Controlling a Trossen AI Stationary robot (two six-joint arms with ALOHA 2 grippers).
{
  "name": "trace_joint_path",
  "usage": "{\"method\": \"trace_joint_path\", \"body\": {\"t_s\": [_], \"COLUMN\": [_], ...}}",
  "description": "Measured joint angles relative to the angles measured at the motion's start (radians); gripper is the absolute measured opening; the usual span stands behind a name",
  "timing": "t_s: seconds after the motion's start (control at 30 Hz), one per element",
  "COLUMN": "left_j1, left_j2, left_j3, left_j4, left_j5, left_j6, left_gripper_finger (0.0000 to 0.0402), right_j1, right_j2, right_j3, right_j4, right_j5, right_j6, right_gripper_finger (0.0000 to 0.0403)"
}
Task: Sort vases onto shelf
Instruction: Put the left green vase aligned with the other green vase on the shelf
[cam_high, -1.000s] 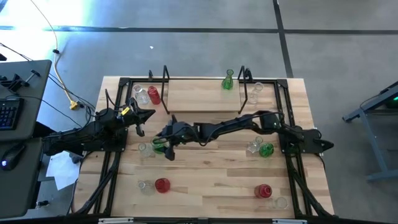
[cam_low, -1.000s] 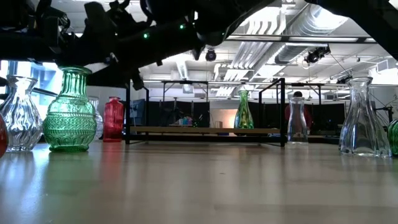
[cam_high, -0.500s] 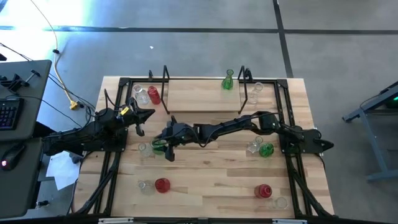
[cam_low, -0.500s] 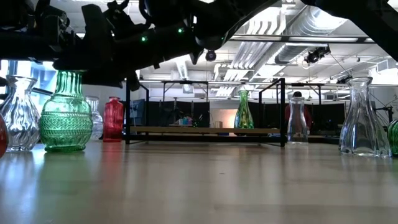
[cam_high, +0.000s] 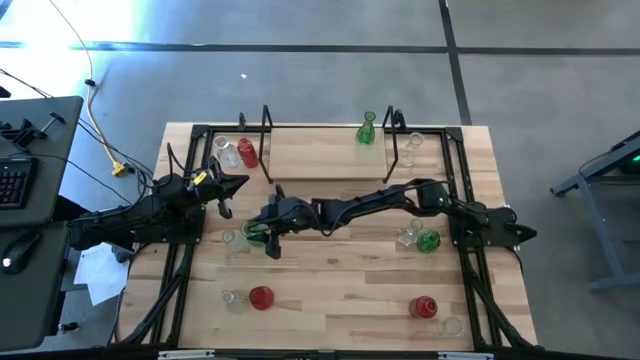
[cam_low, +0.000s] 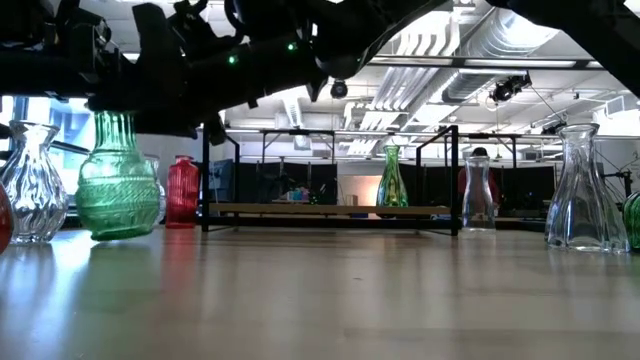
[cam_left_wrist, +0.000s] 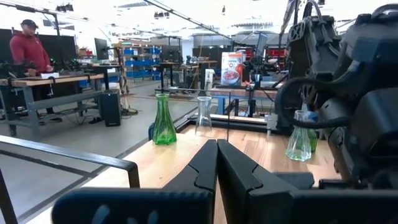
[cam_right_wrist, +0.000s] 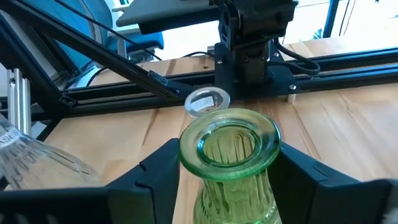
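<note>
My right arm reaches across the table from the right. Its gripper (cam_high: 258, 235) is shut on a ribbed green vase (cam_right_wrist: 229, 162) at the left middle, beside a clear vase (cam_high: 231, 238). In the low view the green vase (cam_low: 115, 180) stands under the dark arm. The shelf (cam_high: 330, 152) lies at the far edge, with a slim green vase (cam_high: 367, 130) standing on its board and a clear one (cam_high: 414, 143) at its right end. My left gripper (cam_left_wrist: 217, 163) is shut on nothing and waits at the left (cam_high: 228, 200). My right gripper holds the green vase by its neck (cam_right_wrist: 208, 186), just under the flared rim, one finger (cam_right_wrist: 155, 174) on either side. The fingers come nearly level from the table's right. The vase leans slightly; whether its base (cam_low: 115, 234) is clear of the table I cannot tell.
A red vase (cam_high: 247, 152) and a clear one (cam_high: 228, 153) stand left of the shelf. More vases stand at the near left (cam_high: 261, 297), near right (cam_high: 423, 306) and right middle (cam_high: 428, 240). Black frame rails (cam_high: 190, 250) run along both sides.
My right gripper has kept its place and taken hold of the green vase. The vase first slid a little toward the table's left edge. It has since come back, risen slightly and tipped out of upright.
</note>
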Motion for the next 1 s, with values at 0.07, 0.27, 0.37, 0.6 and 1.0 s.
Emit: {"method": "trace_joint_path", "body": {"t_s": [0.07,0.27,0.37,0.6,1.0], "left_j1": [0.000,0.000,0.000,0.000,0.000], "left_j2": [0.000,0.000,0.000,0.000,0.000], "left_j3": [0.000,0.000,0.000,0.000,0.000], "left_j4": [0.000,0.000,0.000,-0.001,-0.002], "left_j5": [0.000,0.000,0.001,0.003,0.015], "left_j6": [0.000,0.000,0.000,-0.003,-0.011], "left_gripper_finger": [0.0003,0.0003,0.0003,0.0003,0.0003], "right_j1": [-0.002,-0.011,-0.013,-0.012,0.013], "right_j2": [-0.018,-0.077,-0.109,-0.212,-0.391], "right_j3": [0.000,0.000,0.000,0.001,-0.001], "right_j4": [-0.003,-0.034,-0.066,-0.264,-0.621], "right_j5": [0.001,0.008,0.034,0.150,0.388], "right_j6": [-0.005,-0.007,-0.017,-0.063,-0.074], "right_gripper_finger": [0.0181,0.0180,0.0179,0.0179,0.0179]}}
